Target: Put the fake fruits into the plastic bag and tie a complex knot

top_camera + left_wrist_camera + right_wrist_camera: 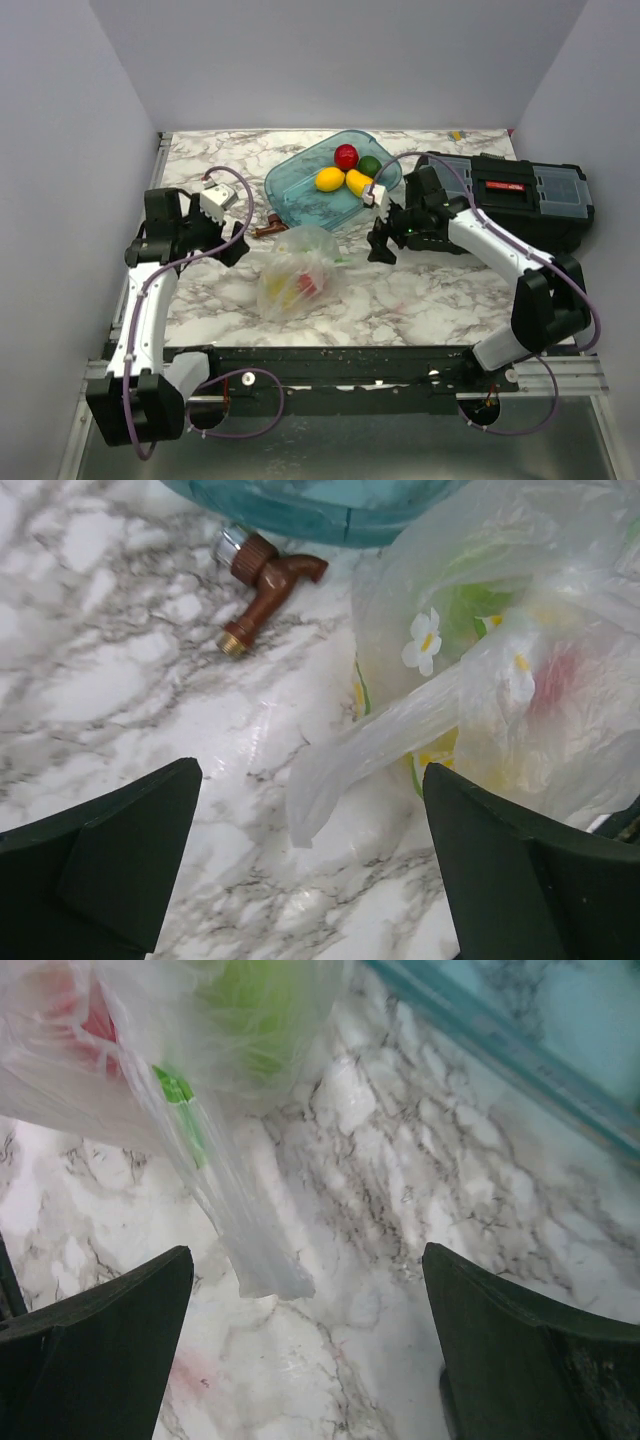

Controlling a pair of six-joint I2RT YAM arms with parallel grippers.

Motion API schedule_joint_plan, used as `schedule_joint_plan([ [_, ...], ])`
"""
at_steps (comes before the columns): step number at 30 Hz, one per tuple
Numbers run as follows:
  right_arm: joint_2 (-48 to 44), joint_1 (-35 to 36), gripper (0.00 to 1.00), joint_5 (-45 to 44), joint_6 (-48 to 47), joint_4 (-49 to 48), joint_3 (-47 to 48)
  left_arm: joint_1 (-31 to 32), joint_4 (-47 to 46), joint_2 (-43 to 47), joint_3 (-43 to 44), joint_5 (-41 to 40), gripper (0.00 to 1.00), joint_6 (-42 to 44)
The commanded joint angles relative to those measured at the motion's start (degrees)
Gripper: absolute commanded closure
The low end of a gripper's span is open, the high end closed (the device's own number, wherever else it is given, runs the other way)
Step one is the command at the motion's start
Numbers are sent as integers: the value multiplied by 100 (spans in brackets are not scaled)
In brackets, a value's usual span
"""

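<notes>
— Where is the plastic bag [298,275]?

— It lies crumpled on the counter [430,290], about midway between the left and right edges and closer to the near edge than the far one. Red and yellow fake fruits [305,287] show through its film.

— And your end effectors?

— Both gape wide with nothing between the fingers. My left end effector [228,238] sits just left of the bag, and a loose tail of film [370,745] lies on the counter in the gap ahead of it. My right end effector [383,235] is just right of the bag, facing another loose tail [250,1240].

— Any fruit outside the bag?

— Four pieces, in the teal tub [300,190] toward the far edge: a red fruit [346,156], a green fruit [369,166] and two yellow ones.

— What else is around?

— A small brown tap [265,580] lies beside the tub's near rim. A black toolbox [520,195] stands along the right edge, toward the far right corner.
</notes>
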State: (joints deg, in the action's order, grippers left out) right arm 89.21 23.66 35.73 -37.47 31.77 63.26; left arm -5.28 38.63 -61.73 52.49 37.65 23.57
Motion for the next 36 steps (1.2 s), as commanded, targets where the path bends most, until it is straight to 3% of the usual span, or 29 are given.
schedule_joint_plan([
  [1,-421,-11,0,-374,450,-693,125,-17,-536,783,103,-148,2,499],
  [6,13,-11,0,69,-553,648,963,-2,-542,960,83,246,1,986],
  [8,62,-11,0,291,-1030,964,1015,9,10,853,289,514,2,1768],
  [14,-266,160,0,463,-2099,483,203,53,1127,250,642,1008,2,3403],
  [21,124,501,6,354,-2600,69,10,766,1109,-205,247,641,20,4234],
  [31,501,1000,36,358,-2378,-697,-33,1026,52,-862,-383,27,34,4585],
  [32,505,1049,42,348,-2330,-779,-93,1037,-73,-910,-409,23,36,4507],
  [34,511,1096,62,345,-2091,-1009,-244,1079,-279,-992,-482,16,44,4354],
  [36,452,1096,79,328,-1978,-1123,-380,1108,-407,-1001,-576,20,57,4214],
])
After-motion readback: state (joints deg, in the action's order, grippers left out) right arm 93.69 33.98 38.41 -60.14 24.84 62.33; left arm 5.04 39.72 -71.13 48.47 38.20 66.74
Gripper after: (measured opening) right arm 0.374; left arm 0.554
